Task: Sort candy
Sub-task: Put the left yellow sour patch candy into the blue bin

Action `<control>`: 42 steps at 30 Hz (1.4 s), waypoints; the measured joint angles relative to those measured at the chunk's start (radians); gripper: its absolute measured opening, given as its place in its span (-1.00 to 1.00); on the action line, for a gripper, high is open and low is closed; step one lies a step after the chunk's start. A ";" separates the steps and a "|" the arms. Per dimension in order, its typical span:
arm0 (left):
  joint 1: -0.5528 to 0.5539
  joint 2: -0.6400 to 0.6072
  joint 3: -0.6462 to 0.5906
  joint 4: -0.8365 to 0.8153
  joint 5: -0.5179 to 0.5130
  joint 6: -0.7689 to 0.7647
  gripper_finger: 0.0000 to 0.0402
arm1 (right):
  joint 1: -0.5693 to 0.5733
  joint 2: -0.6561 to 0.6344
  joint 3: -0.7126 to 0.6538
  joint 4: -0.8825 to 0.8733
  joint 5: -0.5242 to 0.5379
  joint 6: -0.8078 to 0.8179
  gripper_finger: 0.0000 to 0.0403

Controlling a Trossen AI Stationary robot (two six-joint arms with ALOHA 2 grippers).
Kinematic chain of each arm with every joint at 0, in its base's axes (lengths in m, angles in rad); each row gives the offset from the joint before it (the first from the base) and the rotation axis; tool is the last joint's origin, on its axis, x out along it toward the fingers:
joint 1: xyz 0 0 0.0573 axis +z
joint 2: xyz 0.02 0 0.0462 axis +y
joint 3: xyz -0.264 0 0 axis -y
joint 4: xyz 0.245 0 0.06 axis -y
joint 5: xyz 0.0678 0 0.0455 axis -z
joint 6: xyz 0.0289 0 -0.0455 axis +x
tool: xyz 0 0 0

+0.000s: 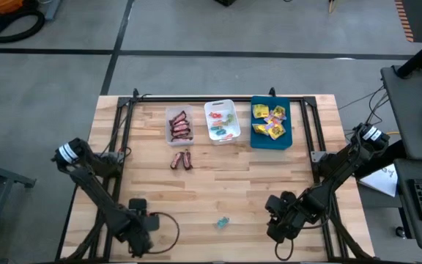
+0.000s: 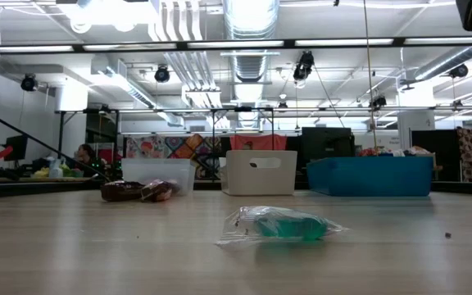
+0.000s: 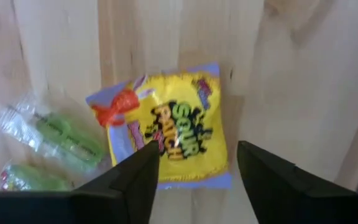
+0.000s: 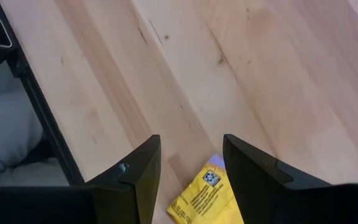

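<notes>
In the left wrist view a yellow candy packet lies flat on the wood, with green translucent candies beside it. My left gripper points down over the packet, open, one finger on either side and clear of it. It sits at the table's near left. My right gripper is at the near right, open. Another yellow packet lies on the table below its fingers. A teal wrapped candy lies between the arms. Two dark bars lie mid-table.
Along the far edge stand three trays. The clear tray holds dark bars, the white tray holds small coloured pieces, and the blue tray holds yellow packets. Black rails run along the table's sides. Bare wood lies in the middle.
</notes>
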 joint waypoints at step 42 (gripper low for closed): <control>-0.052 0.078 -0.003 -0.028 -0.117 -0.112 -0.94 | 0.000 0.000 0.000 0.010 0.078 -0.040 -0.21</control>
